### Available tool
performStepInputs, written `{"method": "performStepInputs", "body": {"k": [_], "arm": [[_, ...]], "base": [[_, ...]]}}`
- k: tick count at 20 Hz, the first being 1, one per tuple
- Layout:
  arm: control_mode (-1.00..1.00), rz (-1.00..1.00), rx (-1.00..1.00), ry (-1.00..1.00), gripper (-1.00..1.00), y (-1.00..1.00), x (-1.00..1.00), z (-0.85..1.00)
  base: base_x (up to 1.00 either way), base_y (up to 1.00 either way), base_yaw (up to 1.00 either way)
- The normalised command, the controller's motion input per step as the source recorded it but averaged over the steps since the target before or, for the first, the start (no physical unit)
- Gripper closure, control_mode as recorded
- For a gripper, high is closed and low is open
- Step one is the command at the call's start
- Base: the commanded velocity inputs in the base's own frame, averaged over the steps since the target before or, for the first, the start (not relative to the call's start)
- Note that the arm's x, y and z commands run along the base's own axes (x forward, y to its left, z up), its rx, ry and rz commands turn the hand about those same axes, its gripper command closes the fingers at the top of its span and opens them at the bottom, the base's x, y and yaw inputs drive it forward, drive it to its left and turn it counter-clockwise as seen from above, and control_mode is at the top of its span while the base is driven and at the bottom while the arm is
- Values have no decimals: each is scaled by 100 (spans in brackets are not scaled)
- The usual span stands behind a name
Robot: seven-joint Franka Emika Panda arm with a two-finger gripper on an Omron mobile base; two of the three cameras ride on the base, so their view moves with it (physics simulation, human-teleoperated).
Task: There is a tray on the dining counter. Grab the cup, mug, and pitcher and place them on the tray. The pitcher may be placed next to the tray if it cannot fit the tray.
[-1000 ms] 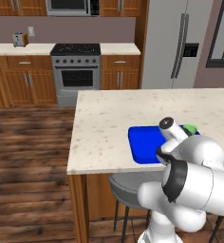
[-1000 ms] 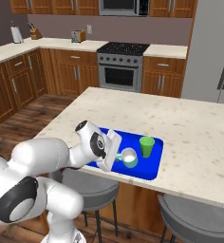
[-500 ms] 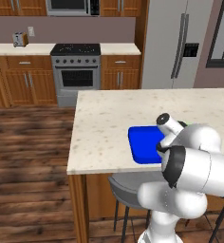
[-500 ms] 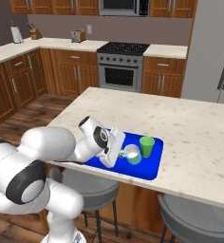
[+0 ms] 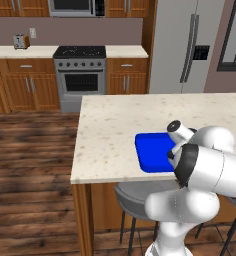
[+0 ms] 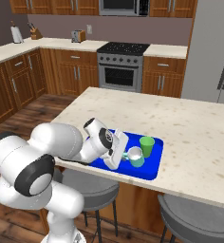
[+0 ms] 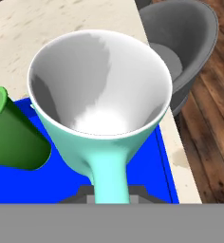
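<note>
The blue tray (image 6: 147, 170) lies near the front edge of the dining counter (image 6: 194, 123). On it stands the green cup (image 6: 146, 145), upright. Right beside the cup is the pale teal mug (image 6: 136, 156), over the tray, and my gripper (image 6: 124, 155) is shut on its handle. The hand view looks into the mug's white inside (image 7: 102, 90). Its handle runs down to my gripper (image 7: 109, 195), with the cup (image 7: 12, 133) close on the left and the tray (image 7: 147, 171) beneath. Whether the mug rests on the tray I cannot tell. The pitcher is out of view. From the left, my arm covers the tray's (image 5: 151, 150) right part.
Grey stools (image 6: 85, 182) (image 6: 194, 218) stand under the counter's front edge, just below the tray. The counter edge (image 7: 178, 142) runs close to the tray's side. A stove (image 6: 121, 61) and wall cabinets stand across the wooden floor, a fridge (image 5: 185, 45) at the back.
The mug in my gripper has shifted a little closer to the green cup, and my arm's elbow has swung round. The tray and the cup have stayed put.
</note>
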Motion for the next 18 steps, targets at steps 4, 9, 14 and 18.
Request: {"method": "performStepInputs", "body": {"k": [4,9,14,18], "arm": [[-100,0,0,0,100,0,6,-23],[-100,0,0,0,100,-5,5,-21],[-100,0,0,2,100,-5,1,-23],[-100,0,0,4,-100,0,0,-24]], "base": [[0,0,0],[0,0,0],[0,0,0],[0,0,0]]}}
